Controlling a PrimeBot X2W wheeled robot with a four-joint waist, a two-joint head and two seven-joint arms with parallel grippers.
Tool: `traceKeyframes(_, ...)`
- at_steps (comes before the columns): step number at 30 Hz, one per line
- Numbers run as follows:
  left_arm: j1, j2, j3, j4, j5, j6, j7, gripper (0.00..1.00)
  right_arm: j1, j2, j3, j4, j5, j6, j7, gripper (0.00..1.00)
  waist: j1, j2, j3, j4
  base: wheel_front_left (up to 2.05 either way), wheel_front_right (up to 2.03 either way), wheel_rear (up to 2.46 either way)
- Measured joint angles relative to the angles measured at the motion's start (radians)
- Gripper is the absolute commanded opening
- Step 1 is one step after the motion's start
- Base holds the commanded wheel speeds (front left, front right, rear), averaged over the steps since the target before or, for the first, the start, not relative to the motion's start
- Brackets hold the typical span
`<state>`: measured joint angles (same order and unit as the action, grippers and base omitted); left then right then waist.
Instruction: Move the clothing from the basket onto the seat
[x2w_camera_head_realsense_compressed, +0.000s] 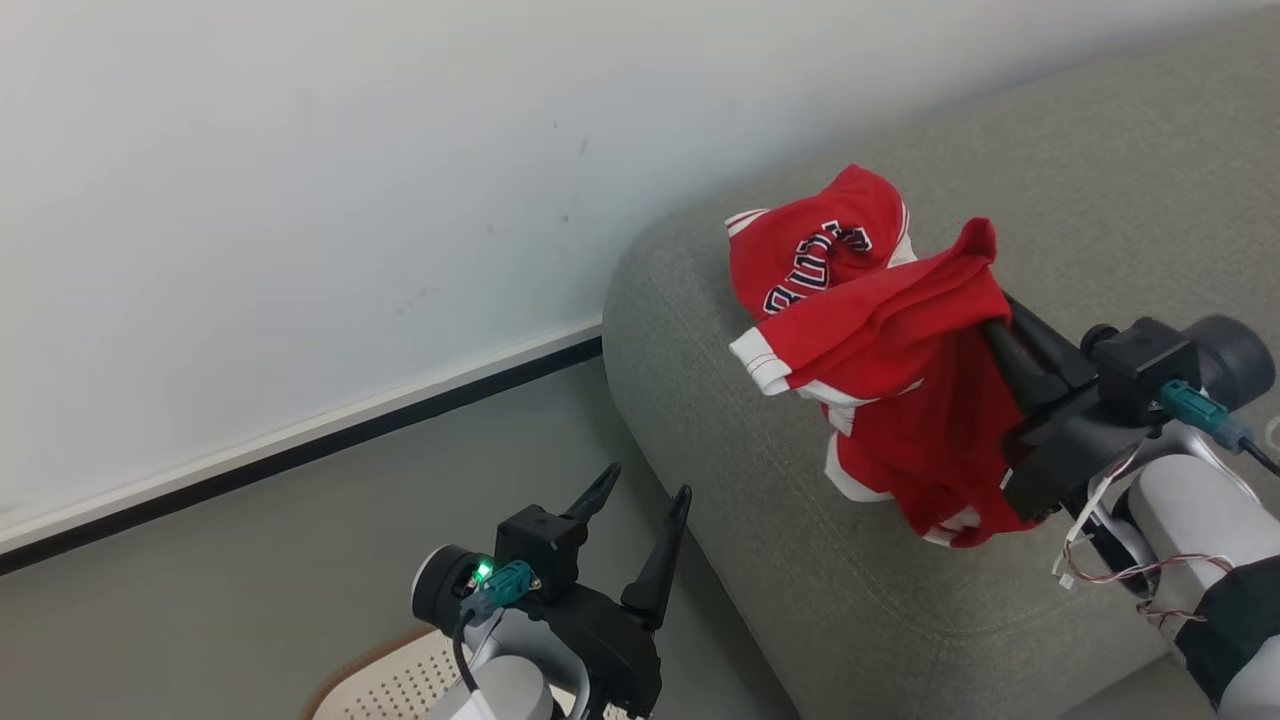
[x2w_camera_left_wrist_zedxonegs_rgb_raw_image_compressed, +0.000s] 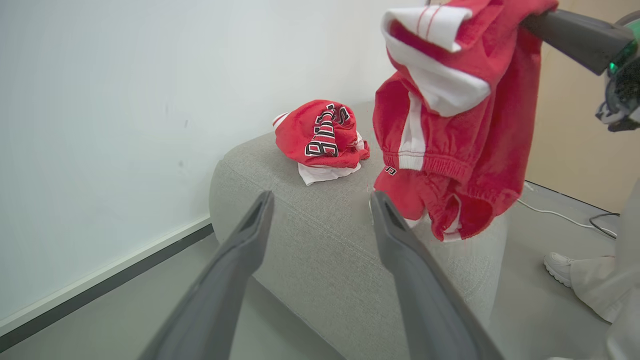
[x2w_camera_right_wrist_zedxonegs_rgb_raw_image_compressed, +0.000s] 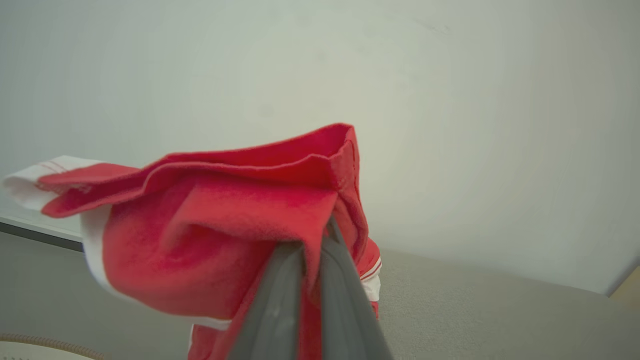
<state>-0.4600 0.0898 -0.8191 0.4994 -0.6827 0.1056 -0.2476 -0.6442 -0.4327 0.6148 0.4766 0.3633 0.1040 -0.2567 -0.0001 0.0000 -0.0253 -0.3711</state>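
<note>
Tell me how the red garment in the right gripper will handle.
Likely floppy: the red garment drapes in folds from the shut right gripper. Probably light: one pinch carries it. Set on the sofa, it should slump, not roll.

Fleecy matt cloth clothing (x2w_camera_head_realsense_compressed: 900, 330); coarse woven fabric seat (x2w_camera_head_realsense_compressed: 750, 520).

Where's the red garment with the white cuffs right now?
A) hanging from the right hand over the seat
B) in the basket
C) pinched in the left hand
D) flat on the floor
A: the right hand is shut on the red garment, which dangles bunched over the grey seat, apart from the lettered jersey lying on the seat.
</note>
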Motion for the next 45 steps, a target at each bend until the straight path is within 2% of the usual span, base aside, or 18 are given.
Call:
traceKeyframes(7, -0.023, -0.007, -0.036, -0.004, 0.027, 0.000, -0.001, 1.00, -0.008, -0.042, -0.038, -0.036, 0.007, -0.008, 0.011, 0.00, 0.0001, 0.0000, 0.049, -0.006, 0.00, 0.00, 0.00)
traceKeyframes(13, -0.078, -0.014, -0.058, -0.009, 0.061, -0.001, 0.007, 1.00, -0.075, -0.079, -0.075, -0.053, 0.015, -0.007, 0.032, 0.00, 0.0001, 0.0000, 0.092, 0.004, 0.00, 0.00, 0.00)
traceKeyframes(25, -0.191, -0.016, -0.087, -0.015, 0.102, -0.010, 0.049, 1.00, -0.324, -0.139, -0.154, 0.006, 0.027, -0.003, 0.088, 0.00, 0.0002, 0.0001, 0.245, 0.038, 0.00, 0.00, 0.00)
traceKeyframes(30, -0.224, -0.003, -0.090, -0.033, 0.132, -0.010, 0.054, 1.00, -0.437, -0.191, -0.202, 0.067, 0.027, -0.003, 0.109, 0.00, 0.0003, 0.0001, 0.316, 0.058, 0.00, 0.00, 0.00)
traceKeyframes(35, -0.256, 0.014, -0.093, -0.071, 0.151, -0.010, 0.058, 1.00, -0.507, -0.265, -0.258, 0.132, 0.027, -0.024, 0.123, 0.00, 0.0003, 0.0002, 0.388, 0.081, 0.00, 0.00, 0.00)
traceKeyframes(38, -0.277, 0.020, -0.094, -0.095, 0.163, -0.010, 0.058, 1.00, -0.534, -0.308, -0.269, 0.151, 0.021, -0.025, 0.123, 0.00, 0.0003, 0.0001, 0.431, 0.099, 0.00, 0.00, 0.00)
traceKeyframes(41, -0.306, 0.028, -0.093, -0.117, 0.188, -0.009, 0.058, 1.00, -0.549, -0.309, -0.274, 0.155, 0.021, -0.035, 0.123, 0.00, 0.0003, 0.0002, 0.474, 0.118, 0.00, 0.00, 0.00)
traceKeyframes(45, -0.338, 0.037, -0.092, -0.144, 0.204, -0.009, 0.061, 1.00, -0.573, -0.272, -0.272, 0.174, 0.021, -0.045, 0.120, 0.00, 0.0004, 0.0002, 0.532, 0.144, 0.00, 0.00, 0.00)
